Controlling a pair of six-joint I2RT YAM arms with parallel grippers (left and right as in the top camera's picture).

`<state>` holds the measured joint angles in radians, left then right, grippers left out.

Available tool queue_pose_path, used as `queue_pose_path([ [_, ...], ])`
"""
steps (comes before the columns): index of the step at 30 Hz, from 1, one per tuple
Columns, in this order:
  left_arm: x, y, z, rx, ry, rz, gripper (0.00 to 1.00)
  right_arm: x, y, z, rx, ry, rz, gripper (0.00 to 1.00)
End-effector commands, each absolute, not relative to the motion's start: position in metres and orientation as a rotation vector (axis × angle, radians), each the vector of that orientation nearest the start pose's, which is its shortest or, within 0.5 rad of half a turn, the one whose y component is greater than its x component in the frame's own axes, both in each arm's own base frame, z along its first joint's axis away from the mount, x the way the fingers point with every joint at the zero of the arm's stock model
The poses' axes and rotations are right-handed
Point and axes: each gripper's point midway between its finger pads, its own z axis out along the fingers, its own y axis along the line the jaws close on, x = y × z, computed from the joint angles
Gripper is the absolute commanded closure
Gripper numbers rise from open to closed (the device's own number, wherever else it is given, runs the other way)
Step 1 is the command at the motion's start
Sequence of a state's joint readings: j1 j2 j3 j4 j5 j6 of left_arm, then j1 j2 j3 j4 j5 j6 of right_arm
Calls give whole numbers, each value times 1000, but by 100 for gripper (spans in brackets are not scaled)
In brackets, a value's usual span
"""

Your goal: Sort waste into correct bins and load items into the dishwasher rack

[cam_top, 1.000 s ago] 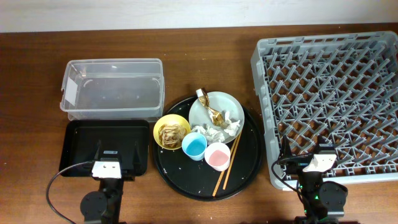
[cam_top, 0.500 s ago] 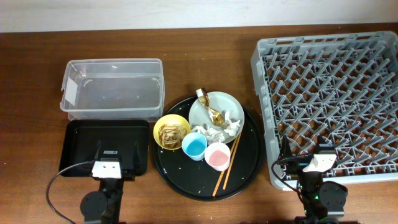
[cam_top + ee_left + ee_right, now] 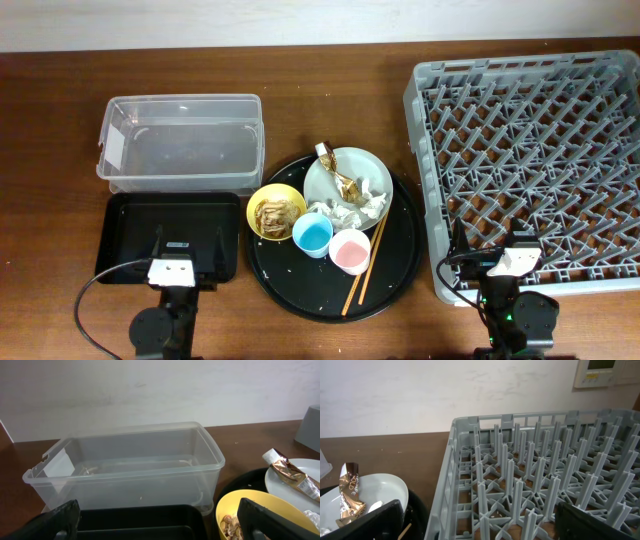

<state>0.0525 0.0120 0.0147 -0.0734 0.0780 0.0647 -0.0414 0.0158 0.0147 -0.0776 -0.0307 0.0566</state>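
On the round black tray [image 3: 300,288] stand a pale plate [image 3: 356,163] with a gold-brown wrapper [image 3: 340,178] and white tissues [image 3: 360,206], a yellow bowl [image 3: 256,199] of brownish scraps [image 3: 272,213], a blue cup [image 3: 312,234], a pink cup [image 3: 350,251] and wooden chopsticks [image 3: 367,260]. The clear box [image 3: 180,140] and the small black tray [image 3: 128,225] are at the left. The grey rack [image 3: 530,150] is at the right. My left gripper [image 3: 188,250] [image 3: 160,522] is open over the small black tray. My right gripper [image 3: 497,252] [image 3: 480,522] is open at the rack's near-left corner.
A white wall runs along the table's far edge. The left wrist view shows the clear box [image 3: 125,465], the yellow bowl [image 3: 260,510] and the wrapper [image 3: 290,472]. The right wrist view shows the rack [image 3: 540,485] and the plate [image 3: 375,490].
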Motion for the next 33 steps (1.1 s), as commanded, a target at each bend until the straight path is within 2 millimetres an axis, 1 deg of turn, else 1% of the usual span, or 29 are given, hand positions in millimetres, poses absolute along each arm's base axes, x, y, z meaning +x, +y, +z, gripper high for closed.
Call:
queue_pose_path([
  [1,246,-2,157,93,1648,32,1,246,-8,156,71,1648,30,2],
  [3,246,-3,156,94,1648,30,1,246,-8,156,71,1648,30,2],
  [5,246,-3,156,49,1650,-13,1,246,-7,156,71,1646,31,2],
  [7,246,-3,157,32,1650,-28,1,246,-1,160,49,1635,69,2],
  [8,246,-3,158,31,1655,-29,1,246,3,165,49,1625,104,2],
  [10,242,-3,163,30,1679,-30,1,243,3,180,84,1608,137,2],
  [12,237,-3,175,27,1700,-28,1,239,3,192,86,1626,138,2],
  [15,234,-3,186,23,1793,-34,0,235,4,209,93,1723,143,2],
  [17,236,-3,192,23,1844,-41,1,233,9,218,81,1791,169,2],
  [19,240,-4,202,22,1936,-53,1,232,15,230,72,1912,207,2],
  [20,240,-5,203,24,1966,-60,1,232,18,231,69,1954,223,2],
  [21,242,-12,206,43,2040,-103,1,232,22,232,69,2043,249,2],
  [24,246,-29,211,91,2183,-233,1,226,22,229,103,2253,265,2],
  [25,248,-36,215,103,2261,-293,0,223,23,229,118,2333,269,2],
  [26,249,-36,218,95,2312,-304,1,221,23,230,128,2387,272,2],
  [28,254,-42,220,105,2345,-352,1,218,23,234,139,2445,275,2],
  [29,257,-50,220,129,2347,-415,1,217,22,233,143,2464,274,2],
  [30,258,-53,220,136,2346,-436,1,216,22,232,146,2473,271,2],
  [32,261,-61,224,165,2317,-494,1,214,22,230,148,2482,271,2],
  [33,262,-66,228,183,2299,-527,3,214,22,230,149,2485,271,2],
])
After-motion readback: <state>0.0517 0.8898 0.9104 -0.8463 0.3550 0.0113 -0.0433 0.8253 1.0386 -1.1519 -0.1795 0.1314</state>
